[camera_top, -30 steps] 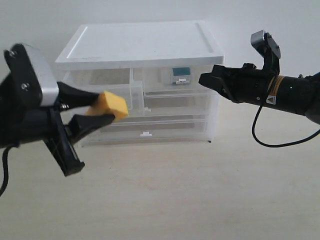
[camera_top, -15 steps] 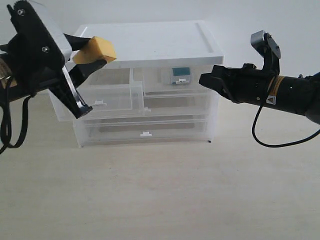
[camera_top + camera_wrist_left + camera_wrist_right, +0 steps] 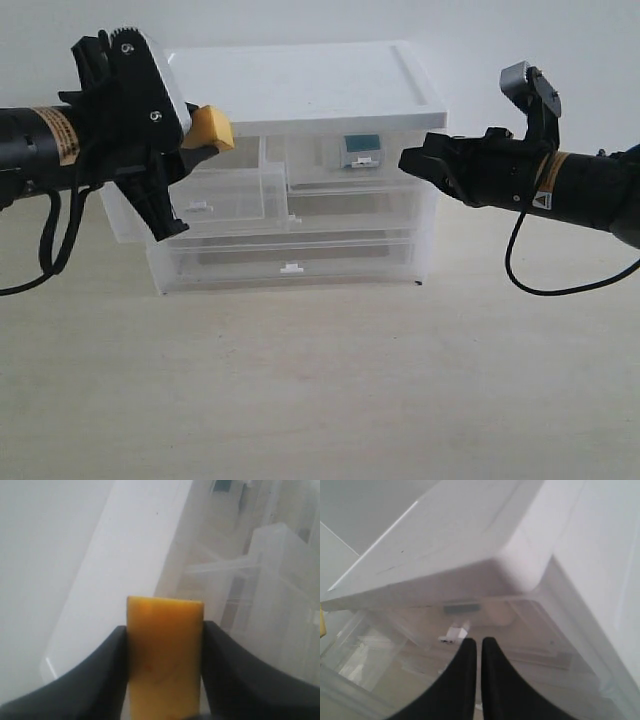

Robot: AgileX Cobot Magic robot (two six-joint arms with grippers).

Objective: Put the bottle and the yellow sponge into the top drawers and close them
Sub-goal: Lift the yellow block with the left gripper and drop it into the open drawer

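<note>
The black left gripper (image 3: 196, 141) is clamped on the small wedge-shaped yellow-orange sponge (image 3: 209, 127), its fingers pressing both flat sides, as the left wrist view shows (image 3: 165, 650). The sponge hangs in the air close to the front lip of the white-topped translucent plastic cabinet (image 3: 300, 90), above the pulled-out clear plastic top left drawer (image 3: 225, 195). The cabinet stands toward the back edge of the pale tabletop (image 3: 320, 390).

The black right gripper (image 3: 408, 160) is fully closed and empty, just beside the cabinet's right front corner. The small white pill bottle (image 3: 360, 150) with its teal label shows through the clear top right drawer (image 3: 345, 165), which looks pushed in, though I cannot be sure it is fully home.

The likely trouble is the release. The sponge sits so near the lid's lip that, let go here, it may catch the lip or the drawer's wall and tumble onto the tabletop. A squeezed sponge may also spring sideways. Lowering carelessly could knock the light drawer or shove the cabinet.
</note>
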